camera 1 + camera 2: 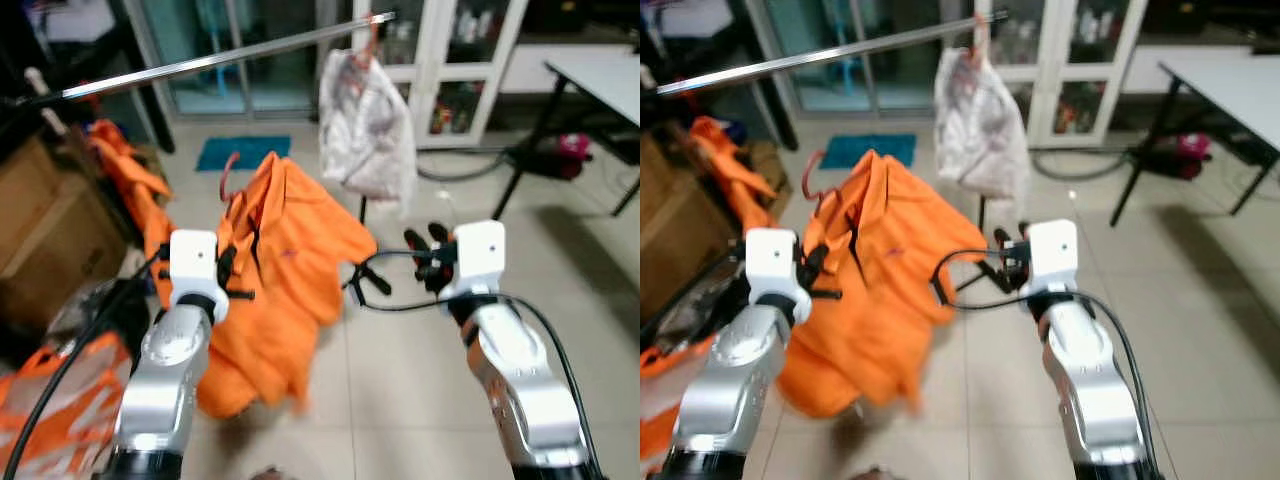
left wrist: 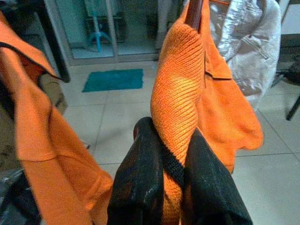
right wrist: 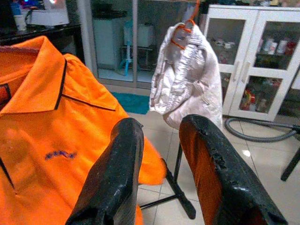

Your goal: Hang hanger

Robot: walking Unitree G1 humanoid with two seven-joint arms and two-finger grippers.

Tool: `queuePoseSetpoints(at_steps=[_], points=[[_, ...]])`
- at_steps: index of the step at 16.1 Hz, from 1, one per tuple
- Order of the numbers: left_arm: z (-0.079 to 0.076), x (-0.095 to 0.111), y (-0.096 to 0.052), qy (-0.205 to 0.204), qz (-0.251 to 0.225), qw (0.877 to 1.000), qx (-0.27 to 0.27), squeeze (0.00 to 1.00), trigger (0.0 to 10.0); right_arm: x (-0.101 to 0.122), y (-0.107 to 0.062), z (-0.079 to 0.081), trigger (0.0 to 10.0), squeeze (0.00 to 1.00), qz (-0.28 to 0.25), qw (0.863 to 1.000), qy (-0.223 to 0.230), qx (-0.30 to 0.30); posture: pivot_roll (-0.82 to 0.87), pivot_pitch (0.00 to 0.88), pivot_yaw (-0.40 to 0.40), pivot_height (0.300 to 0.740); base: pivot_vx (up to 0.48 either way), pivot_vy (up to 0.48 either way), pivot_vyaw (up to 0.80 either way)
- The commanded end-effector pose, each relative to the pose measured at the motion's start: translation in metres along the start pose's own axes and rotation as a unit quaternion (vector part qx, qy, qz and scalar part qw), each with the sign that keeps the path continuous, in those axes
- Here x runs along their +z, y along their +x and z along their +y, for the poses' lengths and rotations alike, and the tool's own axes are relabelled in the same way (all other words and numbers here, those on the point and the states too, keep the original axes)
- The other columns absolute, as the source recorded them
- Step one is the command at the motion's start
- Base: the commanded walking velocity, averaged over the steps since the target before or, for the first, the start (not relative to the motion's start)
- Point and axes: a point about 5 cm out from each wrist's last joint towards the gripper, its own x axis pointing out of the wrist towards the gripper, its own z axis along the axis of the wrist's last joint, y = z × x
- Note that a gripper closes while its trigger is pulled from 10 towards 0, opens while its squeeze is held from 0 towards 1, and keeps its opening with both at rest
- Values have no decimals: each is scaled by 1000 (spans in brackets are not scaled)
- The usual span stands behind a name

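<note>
- The left claw [image 2: 161,187] is clamped on a fold of the orange shirt [image 1: 280,270]; the left wrist view shows the knit cloth pinched between its two black fingers [image 2: 138,183], which the head views hide behind the white wrist block.
- The shirt hangs in the air in front of the robot, below the rail [image 1: 220,60], long axis vertical, collar up. The red hanger hook [image 1: 228,172] pokes above the collar toward the rail without touching it.
- The right claw [image 3: 161,173] hovers just beside the shirt's right edge, fingers [image 3: 115,178] parted with nothing between them; the right wrist view shows the collar's dark trim and small chest lettering.
- A silvery jacket [image 1: 365,125] hangs on an orange hanger at the rail's far end.
- Behind it stands a white glass-door cabinet [image 1: 470,60] with indistinct items inside.
- More orange garments [image 1: 125,180] lie at left beside a cardboard box [image 1: 45,220].
- A bench [image 1: 600,75] is at far right; a teal mat [image 1: 242,152] lies on the tiled floor [image 1: 400,400].
</note>
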Motion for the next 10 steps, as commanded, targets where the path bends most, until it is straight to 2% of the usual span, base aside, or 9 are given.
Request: queuePoseSetpoints(at_steps=[1, 3, 6, 9, 10], points=[[-1, 17, -2, 10, -37, 999, 2, 0, 10000, 2, 3, 3, 10000, 0, -5, 1000, -6, 10, -4, 0, 43, 740, 0, -398, 800], [-3, 24, 0, 14, -46, 999, 1, 0, 10000, 3, 4, 8, 10000, 0, -8, 1000, 0, 18, -2, 0, 48, 740, 0, -418, 800], [-2, 26, 5, -4, -42, 999, 7, 0, 10000, 1, 2, 10, 10000, 0, -7, 1000, -8, 19, -8, 0, 56, 740, 0, -480, 800], [-4, 30, 8, 11, -48, 999, 1, 0, 10000, -3, 1, 0, 10000, 0, -1, 1000, -15, -20, -11, 0, 68, 740, 0, -480, 725], [-5, 33, 9, 20, -58, 998, -1, 0, 10000, -7, 0, -6, 10000, 0, 12, 999, -8, -45, -15, 0, 83, 740, 0, -364, 0]])
